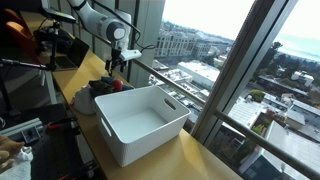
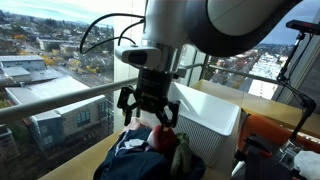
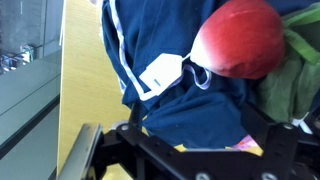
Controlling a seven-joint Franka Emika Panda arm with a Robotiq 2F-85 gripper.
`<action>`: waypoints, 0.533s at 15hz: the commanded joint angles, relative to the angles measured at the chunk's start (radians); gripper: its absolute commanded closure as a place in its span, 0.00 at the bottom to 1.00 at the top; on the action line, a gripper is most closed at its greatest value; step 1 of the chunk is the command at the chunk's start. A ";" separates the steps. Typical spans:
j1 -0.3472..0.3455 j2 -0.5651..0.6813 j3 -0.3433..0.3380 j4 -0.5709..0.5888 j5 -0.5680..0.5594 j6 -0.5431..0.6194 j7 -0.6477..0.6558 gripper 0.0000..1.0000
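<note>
Directly below wide-open, empty claw (image 2: 148,117): crumpled navy garment (image 3: 170,105), white tag (image 3: 160,72), beside red bundle (image 3: 240,38).

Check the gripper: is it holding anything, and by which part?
Nothing is held. The gripper is open over the clothes pile, jaws spread with nothing between them. The navy garment and the red item lie loose below it.

White bin (image 1: 150,138) sits open side up on the wood table (image 1: 205,160), seen in both exterior views. Glass wall with dark mullion (image 1: 240,80) and a railing (image 2: 60,95) run right along the table edge, with city buildings (image 2: 30,70) outside below. Cables and gear (image 1: 40,45) at the far end, too small to ID.
</note>
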 commanded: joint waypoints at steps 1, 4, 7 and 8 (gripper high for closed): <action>-0.017 -0.049 -0.024 -0.007 0.013 -0.035 -0.019 0.00; -0.022 -0.006 -0.041 0.013 0.014 -0.042 -0.016 0.00; -0.037 0.056 -0.040 0.026 0.034 -0.048 -0.035 0.00; -0.038 0.081 -0.040 0.032 0.033 -0.052 -0.033 0.00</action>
